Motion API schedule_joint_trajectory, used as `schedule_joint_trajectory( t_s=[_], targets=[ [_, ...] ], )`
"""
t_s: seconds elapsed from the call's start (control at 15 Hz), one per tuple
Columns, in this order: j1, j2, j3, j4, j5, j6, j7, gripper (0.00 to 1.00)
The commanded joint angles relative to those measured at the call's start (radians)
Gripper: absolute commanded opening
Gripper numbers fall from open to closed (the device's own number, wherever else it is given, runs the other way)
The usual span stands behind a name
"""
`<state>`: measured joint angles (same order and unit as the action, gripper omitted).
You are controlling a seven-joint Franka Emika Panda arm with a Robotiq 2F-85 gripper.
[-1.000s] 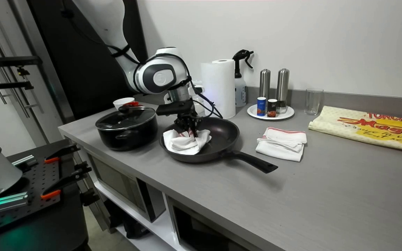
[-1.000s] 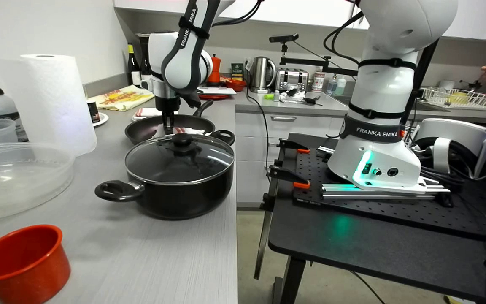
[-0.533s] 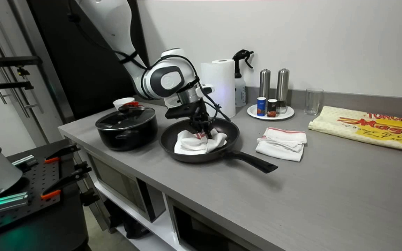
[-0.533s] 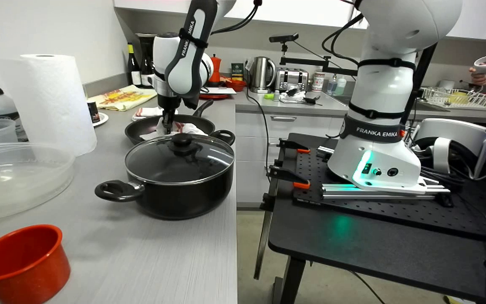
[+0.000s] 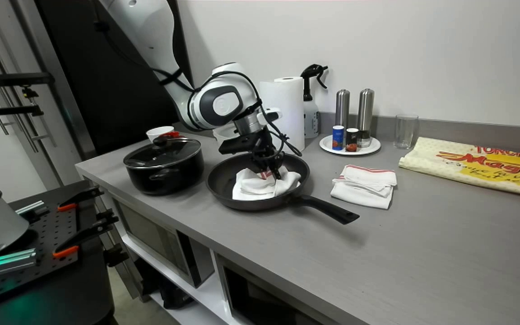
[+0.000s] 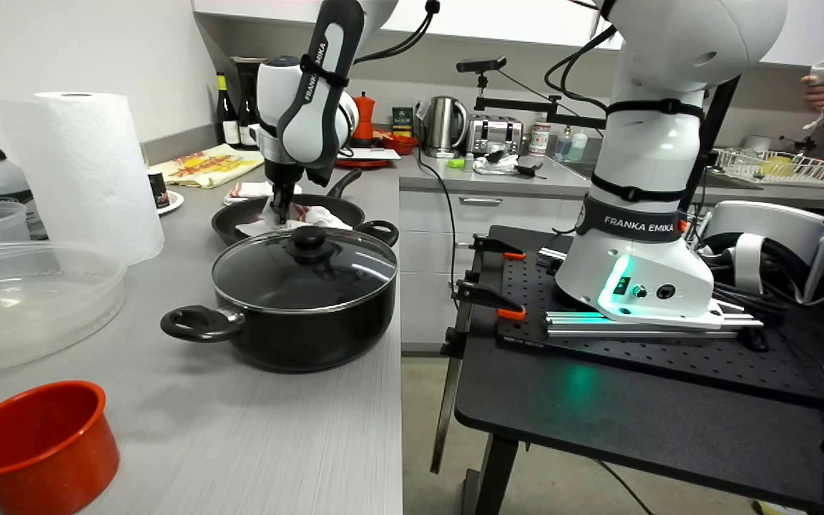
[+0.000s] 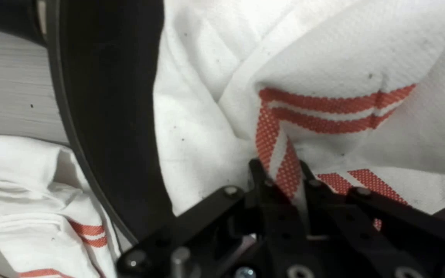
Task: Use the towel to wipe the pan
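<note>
A white towel with red stripes (image 5: 255,186) lies bunched inside the black frying pan (image 5: 222,177). My gripper (image 5: 279,175) points down into the pan and is shut on a fold of the towel. In the wrist view the towel (image 7: 323,58) fills most of the picture, and its striped fold runs up between the fingertips of the gripper (image 7: 279,165). The pan's dark wall (image 7: 110,96) shows on the left there. In an exterior view the towel (image 6: 322,217) and the pan (image 6: 229,218) are partly hidden behind a pot. The pan floor beneath the towel is hidden.
A black lidded pot (image 5: 165,167) stands close beside the pan. The pan's handle (image 5: 327,209) sticks out over the counter. A second folded towel (image 5: 364,186) lies past the handle. A paper towel roll (image 5: 287,117) and a plate with shakers (image 5: 327,145) stand behind.
My gripper has moved with the towel across the pan, away from the pot's side and toward the handle side. The pan and pot have not moved.
</note>
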<state>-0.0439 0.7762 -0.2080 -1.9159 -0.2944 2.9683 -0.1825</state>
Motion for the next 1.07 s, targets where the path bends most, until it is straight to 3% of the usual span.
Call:
schedule_joint_trajectory(
  t_s=[0.0, 0.2, 0.6, 1.0],
  targets=[
    [0.026, -0.073, -0.008, -0.064, -0.014, 0.050, 0.004, 0.02],
    [0.058, -0.136, -0.041, -0.100, -0.016, 0.085, 0.023, 0.02],
    [0.039, -0.262, -0.067, -0.108, 0.009, 0.061, 0.054, 0.02],
    [0.046, -0.249, -0.122, -0.055, 0.007, 0.027, 0.112, 0.02]
  ],
)
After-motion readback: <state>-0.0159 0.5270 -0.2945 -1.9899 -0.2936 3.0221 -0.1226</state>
